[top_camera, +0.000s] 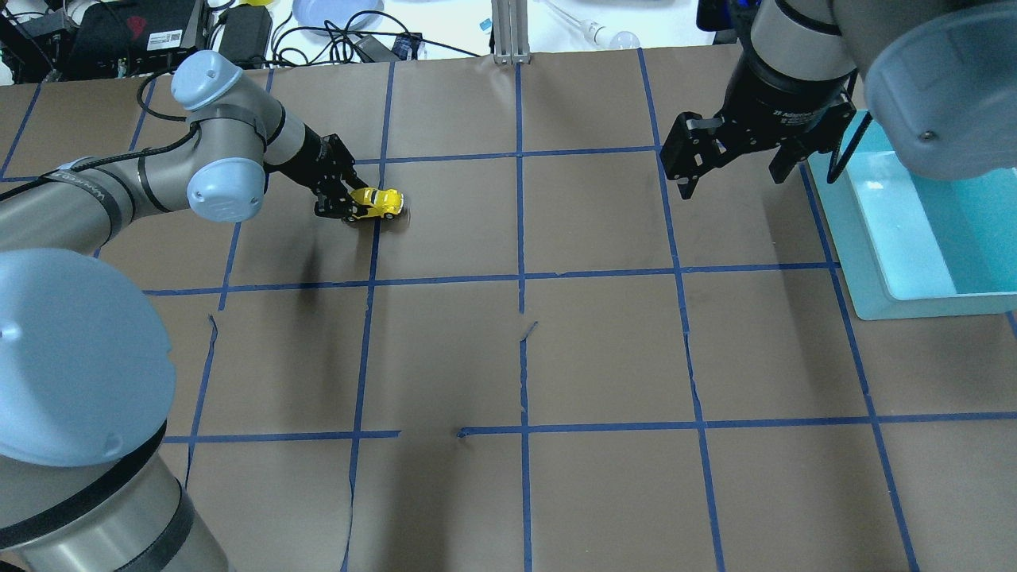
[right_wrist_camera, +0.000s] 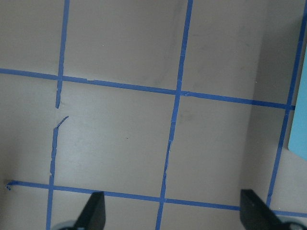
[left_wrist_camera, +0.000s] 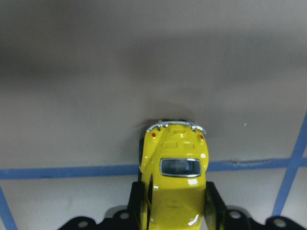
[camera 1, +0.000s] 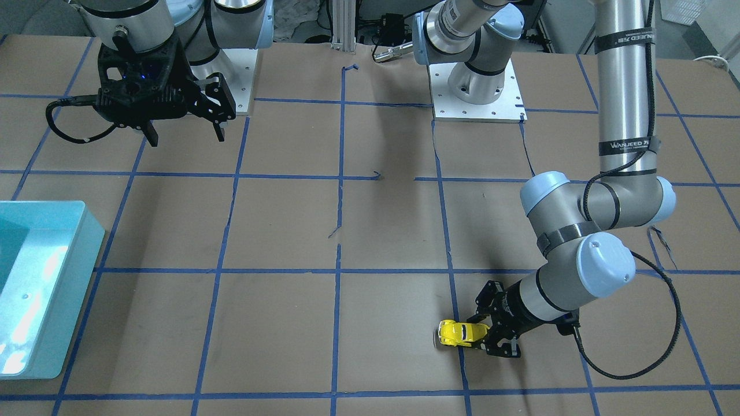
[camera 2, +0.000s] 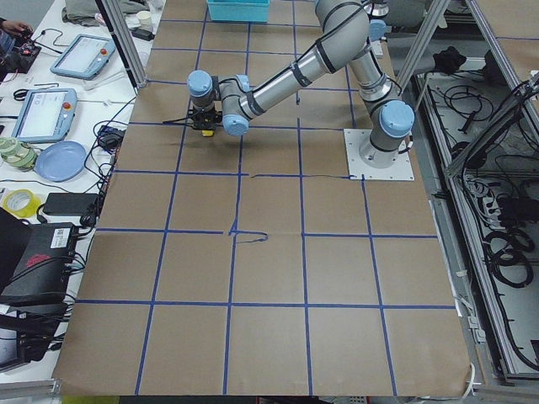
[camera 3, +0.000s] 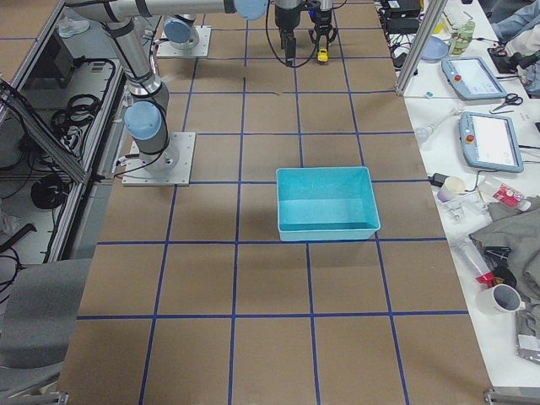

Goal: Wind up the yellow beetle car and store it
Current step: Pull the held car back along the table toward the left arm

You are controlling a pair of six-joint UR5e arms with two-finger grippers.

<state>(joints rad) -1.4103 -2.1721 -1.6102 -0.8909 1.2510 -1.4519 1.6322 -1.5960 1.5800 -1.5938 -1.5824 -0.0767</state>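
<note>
The yellow beetle car (camera 1: 461, 333) is small, glossy and dark-windowed. It sits low on the brown table (camera 1: 277, 219) at the far side of the robot's left half. It also shows in the overhead view (top_camera: 376, 202) and the left wrist view (left_wrist_camera: 176, 179). My left gripper (camera 1: 484, 336) is shut on the car's sides, with black fingers (left_wrist_camera: 136, 203) against both flanks. My right gripper (top_camera: 729, 171) is open and empty, held above the table beside the teal bin (top_camera: 929, 230). Its fingertips (right_wrist_camera: 94, 211) stand wide apart.
The teal bin (camera 1: 34, 289) stands open on the robot's right half of the table. Blue tape lines (top_camera: 520, 278) grid the brown paper. Tablets, cables and a blue plate (camera 2: 61, 160) lie on a side bench beyond the table's far edge.
</note>
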